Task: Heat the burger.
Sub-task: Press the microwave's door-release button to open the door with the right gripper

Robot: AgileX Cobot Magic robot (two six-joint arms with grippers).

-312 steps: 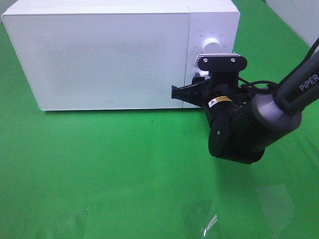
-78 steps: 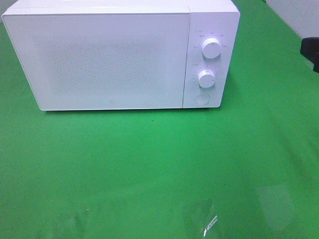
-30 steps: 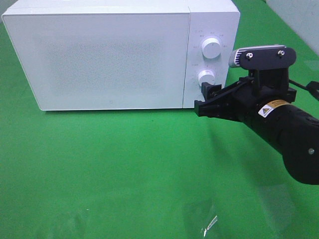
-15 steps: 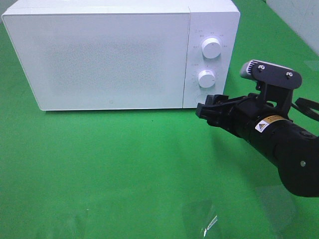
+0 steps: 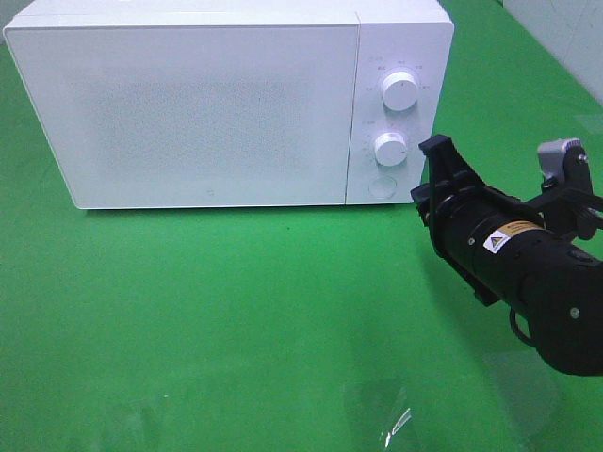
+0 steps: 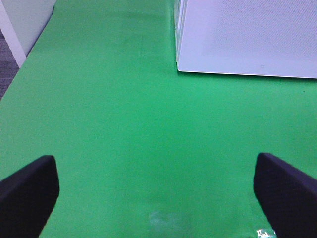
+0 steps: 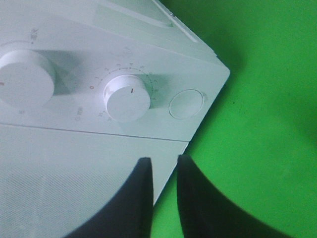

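The burger is out of view. The white microwave [image 5: 207,113] stands at the back with its door closed; it also shows in the left wrist view [image 6: 247,34]. Its panel has an upper knob [image 5: 399,91], a lower knob [image 5: 389,148] and a round button [image 5: 381,186]. My right gripper [image 5: 429,179] hovers just right of the panel's lower corner, touching nothing. In the right wrist view the right gripper [image 7: 165,171] has its fingers almost together with nothing between them, below the lower knob [image 7: 128,97] and the button [image 7: 186,104]. My left gripper [image 6: 156,196] is open and empty over the green cloth.
A green cloth [image 5: 236,320] covers the table. A bit of clear plastic [image 5: 391,424] lies near the front edge. In the left wrist view a white wall [image 6: 25,20] borders the table's side.
The right gripper has drawn back from the lower knob, moved right and rolled over. The microwave door has stayed closed.
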